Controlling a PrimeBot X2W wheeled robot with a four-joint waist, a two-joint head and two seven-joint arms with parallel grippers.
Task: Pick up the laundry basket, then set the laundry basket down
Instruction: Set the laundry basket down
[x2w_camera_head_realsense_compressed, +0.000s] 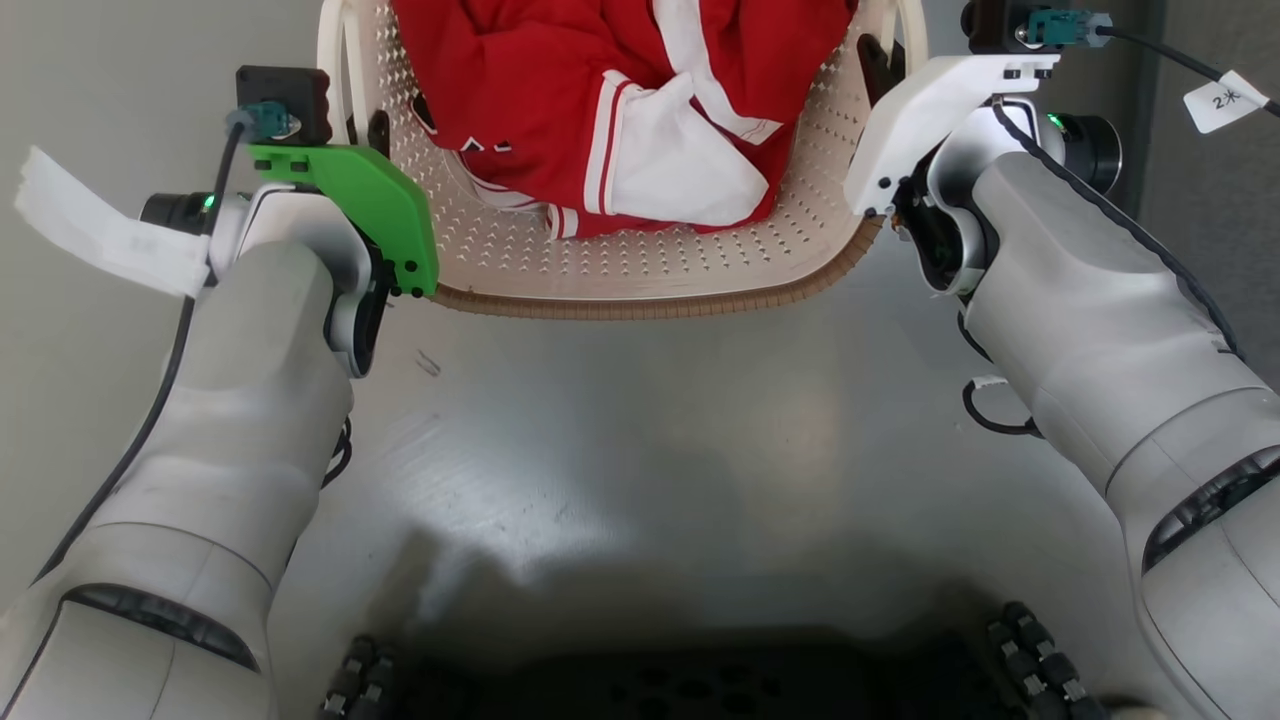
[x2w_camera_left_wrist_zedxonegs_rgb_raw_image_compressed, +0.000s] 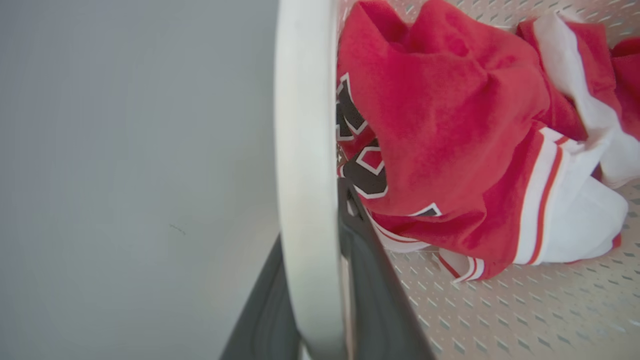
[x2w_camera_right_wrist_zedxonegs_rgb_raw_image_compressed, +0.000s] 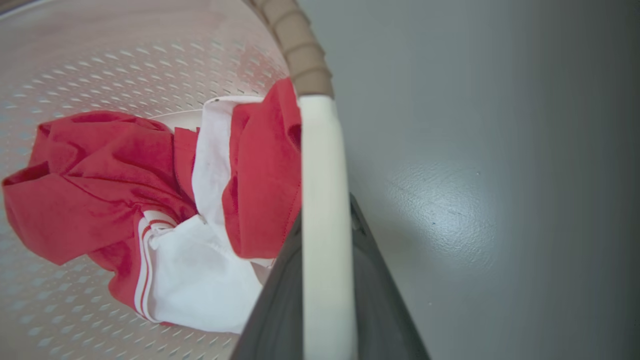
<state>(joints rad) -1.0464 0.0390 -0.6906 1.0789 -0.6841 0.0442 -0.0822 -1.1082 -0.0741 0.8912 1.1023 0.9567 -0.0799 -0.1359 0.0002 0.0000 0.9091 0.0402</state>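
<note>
Closest to you: grey floor (x2w_camera_head_realsense_compressed: 640, 440) across the lower middle of the head view, with glare on it
Left side: your left tool (x2w_camera_left_wrist_zedxonegs_rgb_raw_image_compressed: 312, 220) is clenched on the white left handle (x2w_camera_left_wrist_zedxonegs_rgb_raw_image_compressed: 305, 125), one dark finger on each side of the bar
Right side: your right tool (x2w_camera_right_wrist_zedxonegs_rgb_raw_image_compressed: 325, 210) is clamped the same way on the cream right handle (x2w_camera_right_wrist_zedxonegs_rgb_raw_image_compressed: 322, 165)
Between them: the laundry basket (x2w_camera_head_realsense_compressed: 650, 262) sits at the top centre of the head view, with a red-and-white garment (x2w_camera_head_realsense_compressed: 560, 90) bunched inside
Risk: if one arm leads the other, you will likely tilt the basket, so the garment slides to the low side or a smooth handle twists out of the fingers; pressing the arms inward or outward could flex the thin plastic
Hard to make out: the far half of the basket is cut off by the top edge, and you cannot tell whether its bottom rests on the floor or hangs clear
</note>
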